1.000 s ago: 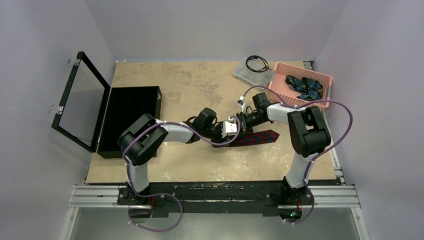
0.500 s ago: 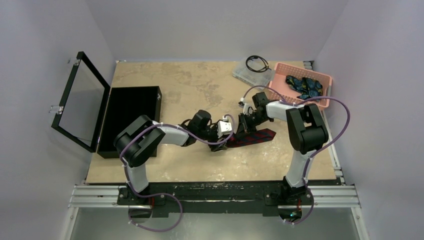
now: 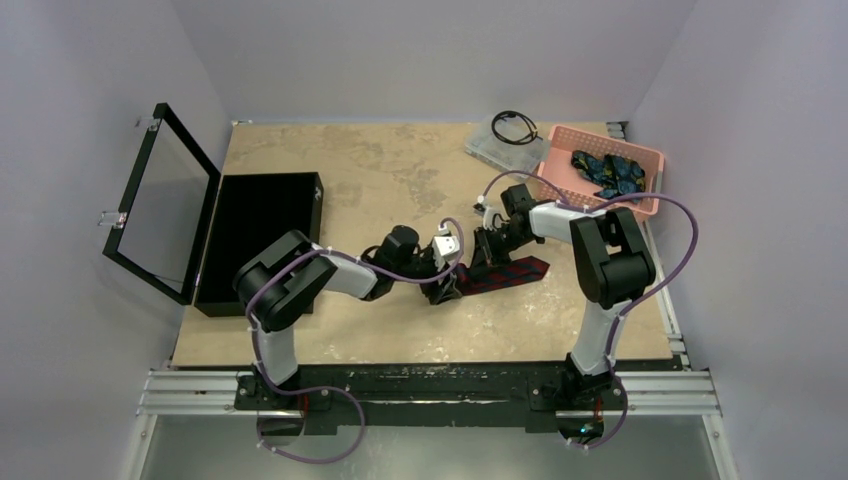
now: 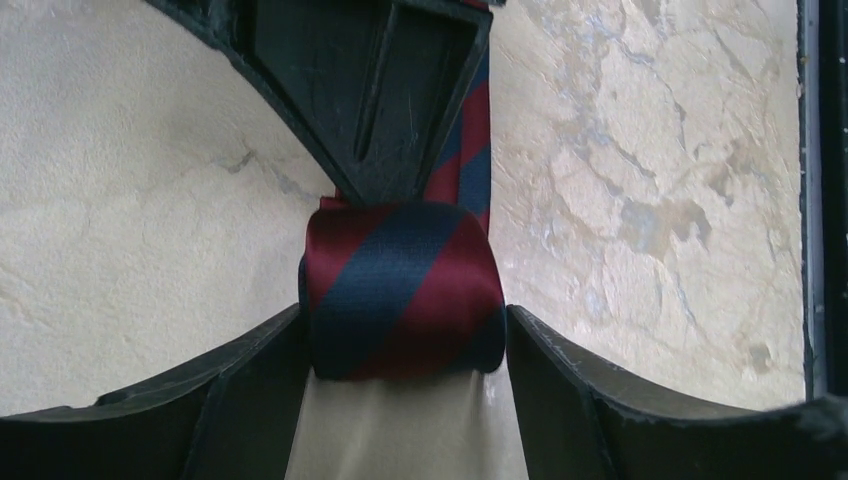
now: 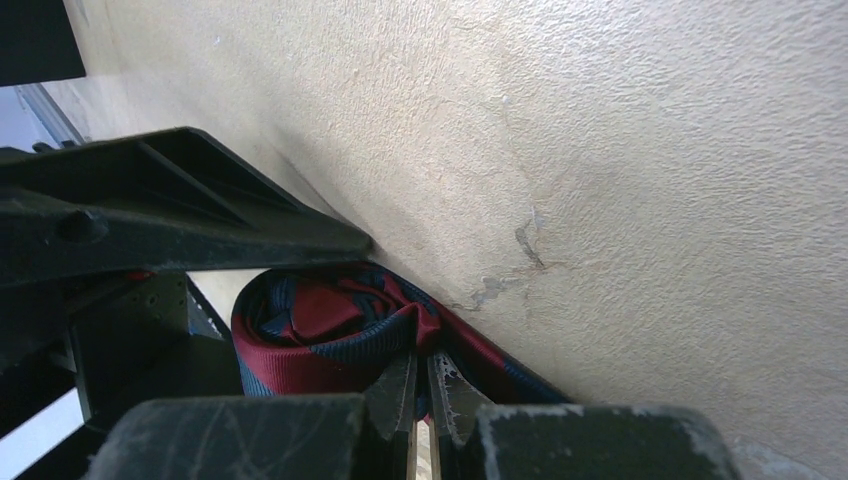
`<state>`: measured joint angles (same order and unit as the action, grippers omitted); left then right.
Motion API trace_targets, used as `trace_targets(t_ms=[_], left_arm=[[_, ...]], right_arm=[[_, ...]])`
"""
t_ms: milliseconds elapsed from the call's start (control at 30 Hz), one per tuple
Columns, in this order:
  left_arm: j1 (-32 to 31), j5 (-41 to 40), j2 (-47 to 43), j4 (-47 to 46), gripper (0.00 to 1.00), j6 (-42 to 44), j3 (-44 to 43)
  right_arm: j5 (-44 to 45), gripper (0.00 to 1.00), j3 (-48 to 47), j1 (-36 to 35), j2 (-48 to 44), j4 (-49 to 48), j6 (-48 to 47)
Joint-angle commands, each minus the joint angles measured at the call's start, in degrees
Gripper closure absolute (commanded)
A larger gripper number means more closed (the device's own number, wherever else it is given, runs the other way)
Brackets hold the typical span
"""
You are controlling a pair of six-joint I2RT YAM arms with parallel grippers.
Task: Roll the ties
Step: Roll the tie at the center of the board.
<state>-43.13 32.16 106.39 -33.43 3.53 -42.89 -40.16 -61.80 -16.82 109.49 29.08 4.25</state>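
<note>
A maroon tie [image 3: 512, 272] with navy stripes lies mid-table, its near end wound into a roll [image 4: 405, 290] and its tail flat toward the right. My left gripper [image 4: 404, 316] is open with one finger at each end of the roll, the right finger a hair off it. My right gripper [image 5: 420, 385] is shut, its tips pinching a fold of the tie where the roll [image 5: 320, 340] meets the tail. From above, the left gripper [image 3: 447, 285] and right gripper [image 3: 482, 252] meet at the roll. Dark blue and teal ties [image 3: 608, 172] lie heaped in a pink basket [image 3: 548, 166].
A black box [image 3: 255, 235] with its glass lid [image 3: 160, 200] raised stands at the left edge. At the back, beside the basket, a clear plastic case [image 3: 497, 146] carries a coiled black cable [image 3: 514, 126]. Purple cables loop off both arms.
My left gripper has opened around the roll. The right gripper has moved slightly left, staying shut on the tie.
</note>
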Motion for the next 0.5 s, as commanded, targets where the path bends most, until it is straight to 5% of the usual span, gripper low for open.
trace_targets(t_ms=[0,133,467], left_arm=[[-1.33,-4.44,2.87,-2.03,0.34,-4.9,-3.46],[-0.13,-7.36,3.63,3.04,0.57,-1.01,-5.86],[0.85,-3.54,1.96,6.65,0.8,8.96,-2.13]], right_arm=[[11.51,1.0,0.57,-0.93,4.2,-2.48,-2.4],[10.9,1.0,-1.29,-0.93,5.55,-3.81,-1.46],[4.73,1.0,-5.71,-0.85,2.7,-1.18,-3.96]])
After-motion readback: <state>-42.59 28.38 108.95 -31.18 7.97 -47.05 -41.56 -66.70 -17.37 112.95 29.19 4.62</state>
